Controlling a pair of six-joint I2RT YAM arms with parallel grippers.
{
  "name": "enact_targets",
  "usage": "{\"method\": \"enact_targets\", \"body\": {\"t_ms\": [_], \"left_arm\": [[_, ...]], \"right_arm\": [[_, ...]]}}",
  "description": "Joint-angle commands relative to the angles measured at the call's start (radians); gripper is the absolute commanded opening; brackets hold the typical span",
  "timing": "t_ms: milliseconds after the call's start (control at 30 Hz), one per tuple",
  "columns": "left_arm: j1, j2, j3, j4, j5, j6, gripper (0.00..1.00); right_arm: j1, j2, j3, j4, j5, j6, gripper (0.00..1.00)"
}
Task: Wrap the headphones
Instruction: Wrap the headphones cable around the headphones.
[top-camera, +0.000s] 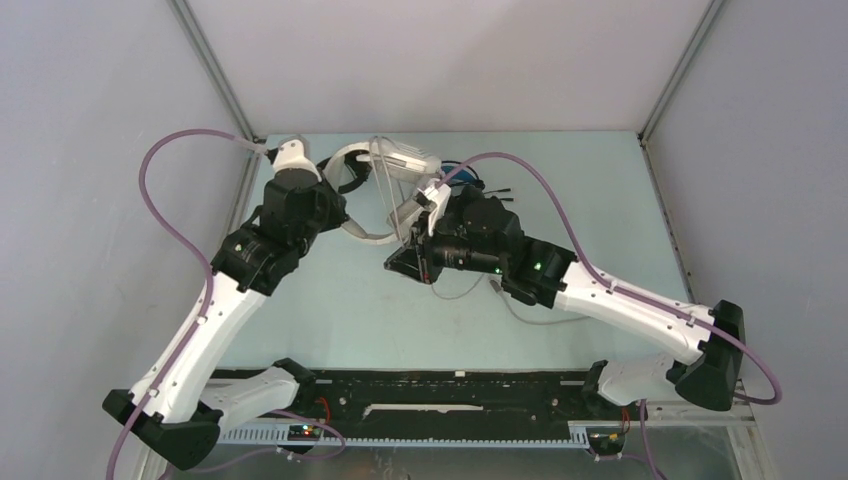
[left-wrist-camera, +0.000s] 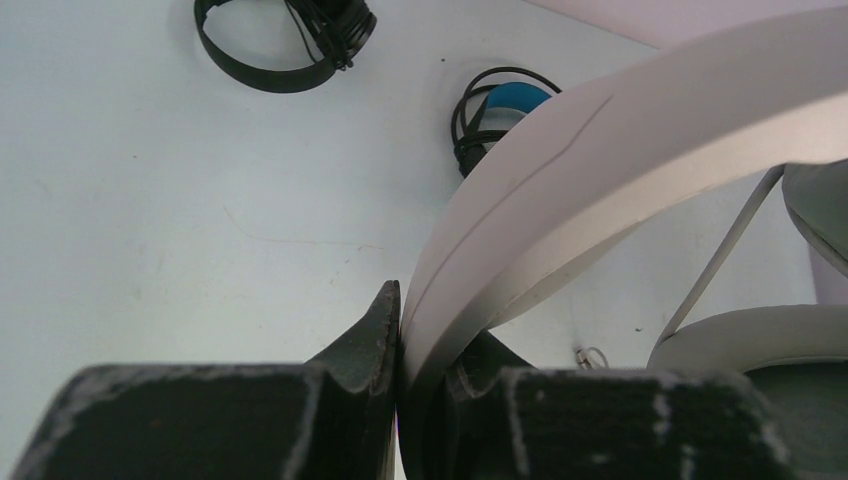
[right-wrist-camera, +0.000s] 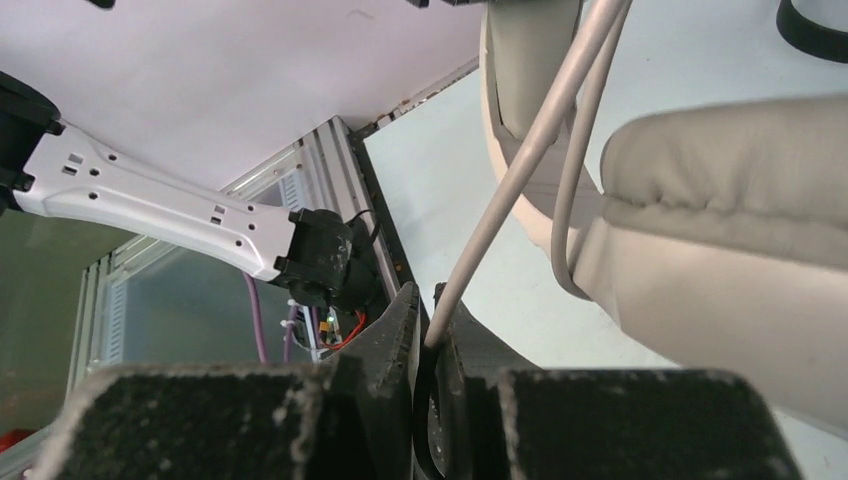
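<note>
**Grips.** The left gripper (left-wrist-camera: 400, 330) is nearly closed, its jaws pinching the headband (left-wrist-camera: 620, 130) of the white over-ear headset (top-camera: 395, 165) near the band's middle. The right gripper (right-wrist-camera: 425, 330) is likewise almost closed, clamped on that headset's white cable (right-wrist-camera: 530, 150) just below the ear cushion (right-wrist-camera: 720, 180).

**Position.** The headset is held up off the table (left-wrist-camera: 150, 200) between the two arms, towards the far side. A loose run of thin cable lies on the table on the near side of the headset, under the right wrist.

**Other items.** The blue-headband pair (left-wrist-camera: 500, 105) lies just beyond the white headset. The all-black on-ear pair (left-wrist-camera: 280, 40) lies to the left of that, apart from both.

**Assessment.** Winding appears to be under way, with at least one strand already lying against the cup.

**Recommendation.**
- The left arm should hold the band steady as an anchor.
- The right arm should lead the cable around the headset under light, even tension.
- Each turn should sit beside the last one.
- The slack should feed freely and must not snag the blue-headband pair.
</note>
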Motion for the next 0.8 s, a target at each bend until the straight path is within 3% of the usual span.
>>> {"method": "enact_targets", "body": {"t_ms": [0, 533, 767], "left_arm": [[0.014, -0.045, 0.081, 0.151, 0.052, -0.083, 0.00], [0.027, -0.061, 0.084, 0.211, 0.225, -0.214, 0.00], [0.027, -0.084, 0.091, 0.216, 0.245, -0.224, 0.00]], "right_arm": [[0.036, -0.063, -0.075, 0.118, 0.065, -0.054, 0.12], [0.091, -0.143, -0.273, 0.312, 0.240, -0.242, 0.15], [0.097, -0.157, -0.431, 0.559, 0.230, -0.319, 0.16]]}}
